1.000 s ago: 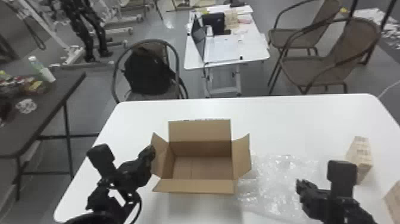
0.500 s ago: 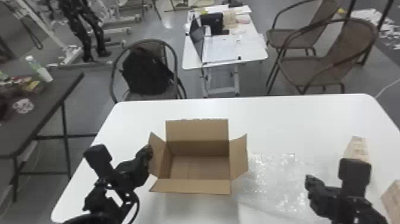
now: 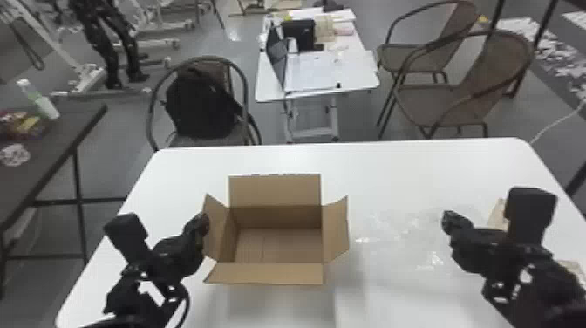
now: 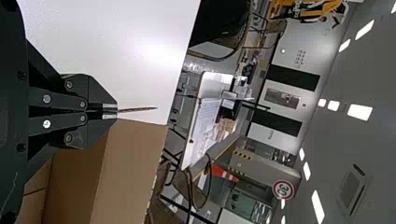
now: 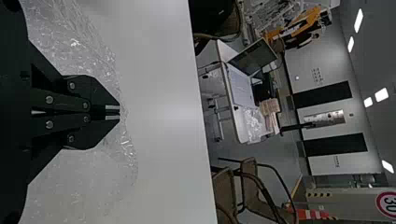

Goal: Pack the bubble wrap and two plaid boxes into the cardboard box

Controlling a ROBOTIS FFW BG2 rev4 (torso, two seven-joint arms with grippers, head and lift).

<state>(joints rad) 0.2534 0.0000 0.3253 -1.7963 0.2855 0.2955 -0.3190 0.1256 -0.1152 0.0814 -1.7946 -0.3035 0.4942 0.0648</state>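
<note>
Left gripper (image 3: 203, 221) pinches the cardboard box (image 3: 279, 244)'s left flap (image 3: 218, 231); right gripper (image 3: 449, 220) is closed, hold on bubble wrap (image 3: 392, 244) unclear; far sign (image 4: 283, 190) bears print.

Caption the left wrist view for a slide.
Left gripper pinching one side flap of the open cardboard box.

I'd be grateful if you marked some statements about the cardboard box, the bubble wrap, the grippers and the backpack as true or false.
1. The cardboard box stands open with its flaps spread. True.
2. The bubble wrap lies inside the box. False: the bubble wrap lies on the table, to the right of the box.
3. The left gripper is at the box's left flap. True.
4. The right gripper is inside the box. False: the right gripper is outside it, by the bubble wrap.
5. The black backpack rests on a chair. True.
</note>
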